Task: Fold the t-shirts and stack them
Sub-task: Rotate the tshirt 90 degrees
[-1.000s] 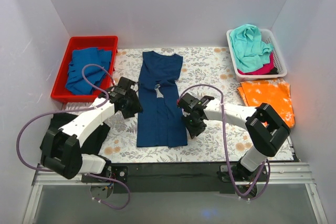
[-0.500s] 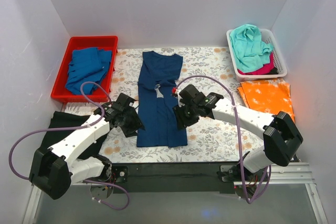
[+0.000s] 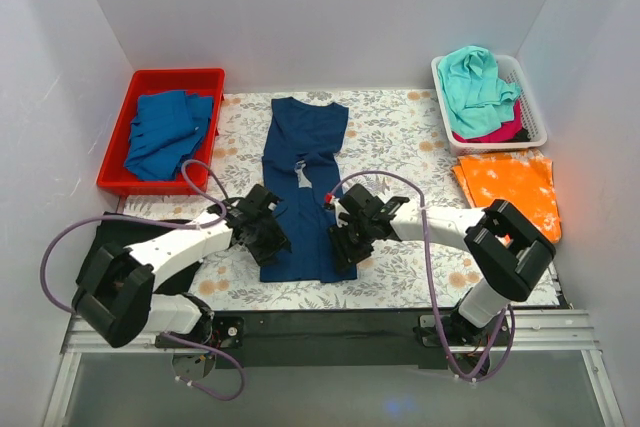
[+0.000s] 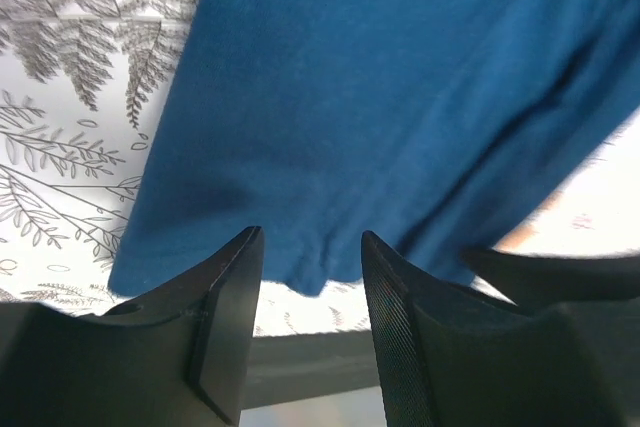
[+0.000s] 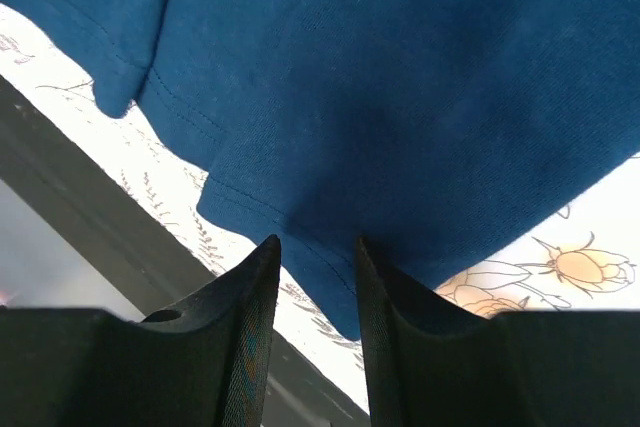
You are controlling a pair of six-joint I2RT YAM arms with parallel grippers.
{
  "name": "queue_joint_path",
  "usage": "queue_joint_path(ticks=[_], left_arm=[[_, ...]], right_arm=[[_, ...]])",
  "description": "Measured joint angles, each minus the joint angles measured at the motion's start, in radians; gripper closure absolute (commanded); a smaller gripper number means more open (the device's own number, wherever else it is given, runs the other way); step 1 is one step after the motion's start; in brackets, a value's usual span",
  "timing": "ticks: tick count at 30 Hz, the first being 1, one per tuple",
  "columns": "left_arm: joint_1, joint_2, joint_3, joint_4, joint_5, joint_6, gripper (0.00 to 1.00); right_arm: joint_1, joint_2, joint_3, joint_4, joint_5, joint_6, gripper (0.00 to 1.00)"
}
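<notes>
Cloth of soft navy knit, the t-shirt (image 3: 303, 197) lying long and narrow down the middle of the flower-printed counter (image 3: 400, 132), stitched hem nearest the arms. Pale grey print (image 3: 303, 175) midway up, too small to read. Left hand (image 3: 268, 235) and right hand (image 3: 345, 237) low at the hem's two corners, ribbed black fingers (image 4: 225, 327) apart, hem edge not yet in the left gap, seemingly not pinched. Glossy red tray (image 3: 112, 152) with a crumpled mid-blue shirt (image 3: 160, 132); white slotted basket (image 3: 535, 112) with teal shirt (image 3: 475, 77) over pink shirt (image 3: 500, 132); orange shirt (image 3: 510, 187) flat just beside.

black t-shirt (image 3: 125, 231) partly under left arm (image 3: 175, 247), pink t-shirt (image 3: 495, 132) seemingly mostly buried
</notes>
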Motion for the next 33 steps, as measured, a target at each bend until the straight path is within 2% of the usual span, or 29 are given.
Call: queue_joint_path(ticks=[5,12,20,24,27,33], left_arm=[[-0.079,0.110,0.000,-0.025,-0.042,-0.052,0.58],[-0.163,0.078,-0.010,-0.113,-0.036,-0.121,0.58],[-0.167,-0.093,-0.045,-0.252,-0.058,-0.119,0.58],[-0.167,-0.103,-0.003,-0.286,-0.086,-0.108,0.57],[-0.167,-0.105,0.021,-0.294,-0.096,-0.108,0.57],[-0.167,-0.121,-0.035,-0.293,-0.098,-0.126,0.57]], right_arm=[[-0.002,-0.040,-0.069,0.063,-0.037,0.032,0.59],[0.002,-0.090,-0.106,0.010,-0.035,0.064,0.59],[0.010,-0.162,-0.135,-0.089,-0.005,0.098,0.60],[0.018,-0.230,-0.138,-0.144,0.015,0.113,0.58],[0.019,-0.299,-0.134,-0.182,0.049,0.121,0.52],[0.020,-0.330,-0.112,-0.229,0.114,0.125,0.50]])
